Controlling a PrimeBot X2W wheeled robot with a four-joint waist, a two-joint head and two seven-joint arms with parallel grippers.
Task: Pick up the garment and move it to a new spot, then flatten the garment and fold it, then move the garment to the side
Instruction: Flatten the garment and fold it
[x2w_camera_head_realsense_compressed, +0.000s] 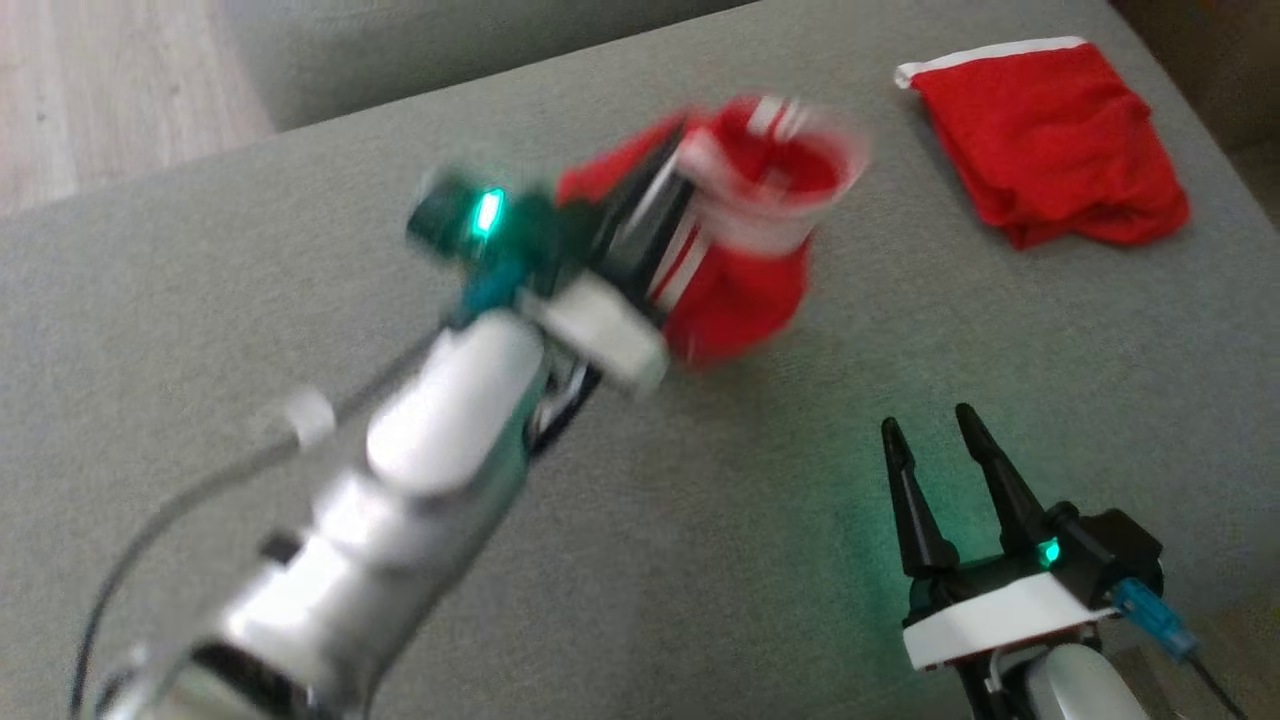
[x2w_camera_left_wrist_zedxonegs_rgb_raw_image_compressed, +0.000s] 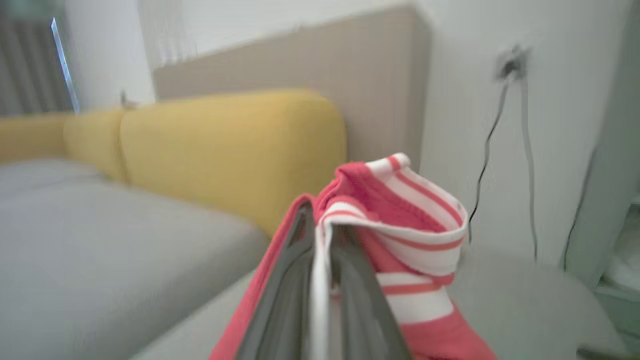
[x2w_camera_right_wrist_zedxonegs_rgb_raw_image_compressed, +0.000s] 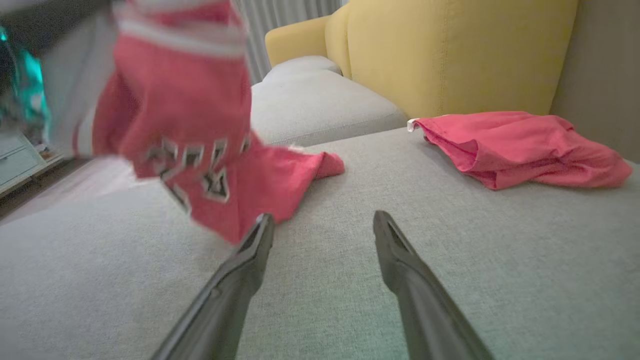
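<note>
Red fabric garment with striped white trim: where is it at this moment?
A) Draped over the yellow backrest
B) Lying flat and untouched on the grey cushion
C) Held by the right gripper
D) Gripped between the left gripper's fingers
D: the red fabric garment with striped white trim is pinched between the fingers of the left gripper, while the right gripper is open and empty over the grey cushion.

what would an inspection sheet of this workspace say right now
Surface: grey fabric sofa seat, bare between the garments.
Job's things: red garment with white striped trim, lifted, lower end trailing on the seat.
Clutter: crumpled red garment with white edge, lying far right.
Grippers: left gripper shut on the striped garment; right gripper open, holding nothing.
Cables: dark cable along the left forearm; wall cables hanging from a socket.
Surroundings: yellow back cushions, wooden floor.
</note>
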